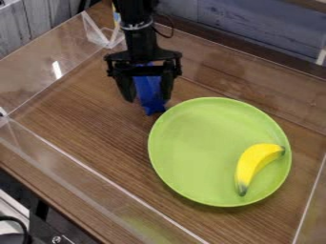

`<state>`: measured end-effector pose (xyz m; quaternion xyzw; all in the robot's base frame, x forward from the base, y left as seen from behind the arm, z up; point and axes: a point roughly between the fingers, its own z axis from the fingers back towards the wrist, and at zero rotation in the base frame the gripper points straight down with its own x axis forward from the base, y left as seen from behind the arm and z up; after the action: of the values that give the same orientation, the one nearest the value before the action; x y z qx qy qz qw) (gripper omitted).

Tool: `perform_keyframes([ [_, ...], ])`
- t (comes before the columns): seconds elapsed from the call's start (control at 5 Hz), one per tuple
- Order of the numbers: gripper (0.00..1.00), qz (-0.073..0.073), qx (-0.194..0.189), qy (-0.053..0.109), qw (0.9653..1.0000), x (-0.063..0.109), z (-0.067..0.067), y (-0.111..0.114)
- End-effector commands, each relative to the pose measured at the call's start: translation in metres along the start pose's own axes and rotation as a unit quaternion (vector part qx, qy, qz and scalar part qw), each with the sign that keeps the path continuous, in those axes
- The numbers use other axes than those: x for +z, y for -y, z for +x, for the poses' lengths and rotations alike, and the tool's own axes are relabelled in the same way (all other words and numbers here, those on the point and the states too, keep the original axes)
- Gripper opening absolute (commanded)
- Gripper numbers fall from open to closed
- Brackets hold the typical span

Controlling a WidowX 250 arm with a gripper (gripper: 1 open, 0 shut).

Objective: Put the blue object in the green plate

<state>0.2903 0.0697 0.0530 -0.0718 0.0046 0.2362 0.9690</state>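
Observation:
The blue object [152, 93] lies on the wooden table just left of the green plate [204, 152], one end close to the plate's rim. My gripper [147, 88] points straight down over it, open, with a dark finger on each side of the block. The fingers [125, 88] straddle the block; I cannot tell whether they touch it. The upper part of the block is hidden behind the gripper.
A yellow banana [256, 166] lies on the right side of the plate. Clear plastic walls [51, 52] ring the wooden table. A dark cable [99, 30] hangs beside the arm.

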Motion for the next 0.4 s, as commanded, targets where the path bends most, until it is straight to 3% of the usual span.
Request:
perform_keyframes([
  [0.0,1.0,-0.009,0.02,0.04,0.999,0.0128,0.0209,-0.0028],
  [0.2,1.0,-0.009,0.026,0.046,0.9986,0.0101,0.0273,-0.0052],
])
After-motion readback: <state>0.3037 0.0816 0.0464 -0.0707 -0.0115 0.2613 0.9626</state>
